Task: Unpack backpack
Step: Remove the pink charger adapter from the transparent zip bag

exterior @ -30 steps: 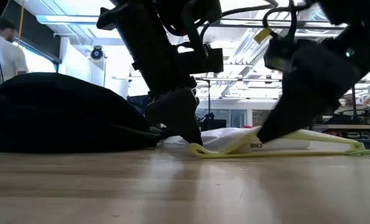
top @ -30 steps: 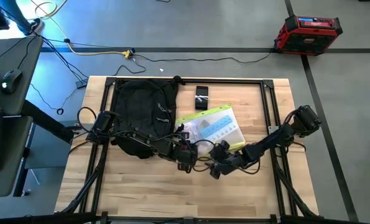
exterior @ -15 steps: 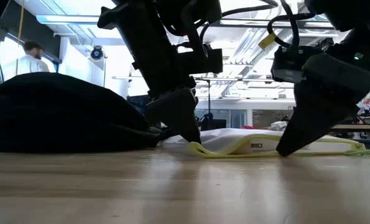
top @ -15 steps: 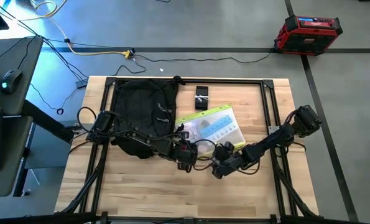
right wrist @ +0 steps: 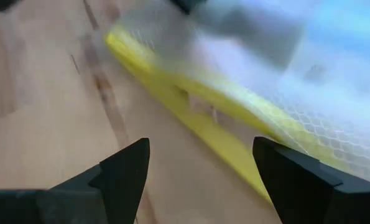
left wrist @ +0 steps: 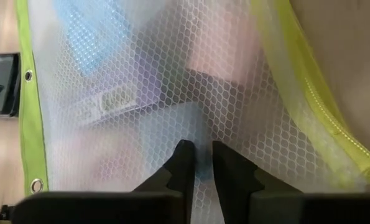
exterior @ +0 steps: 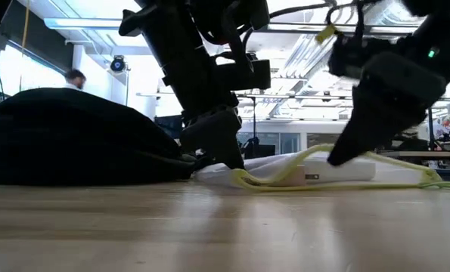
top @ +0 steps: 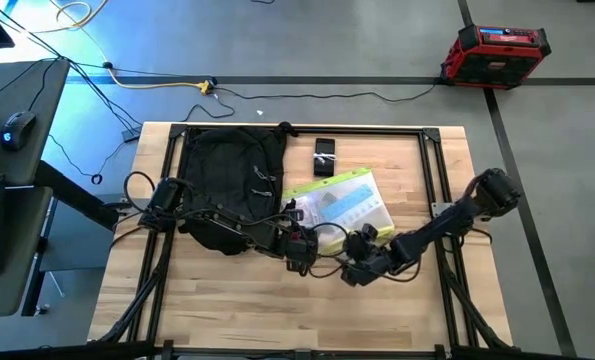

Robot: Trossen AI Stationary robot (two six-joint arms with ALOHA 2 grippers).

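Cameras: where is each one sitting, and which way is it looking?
High view: above the table, looking straight down on the backpack, mesh pouch and both arms.
Low view: at tabletop height, looking level across; both arms come down from above.
Left wrist view: on the left arm, past its nearly closed jaws pinching the pouch.
Right wrist view: on the right arm, past its open jaws.
All four views share the pouch.

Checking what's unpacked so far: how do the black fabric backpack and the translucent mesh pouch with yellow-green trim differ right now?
The black fabric backpack is opaque, bulky and domed; the translucent mesh pouch with yellow-green trim lies flat and shows its contents. The backpack sits untouched, while the left hand is pinched on the pouch's mesh and the right hand hangs open at the pouch's yellow edge. Both rest on the wooden table.
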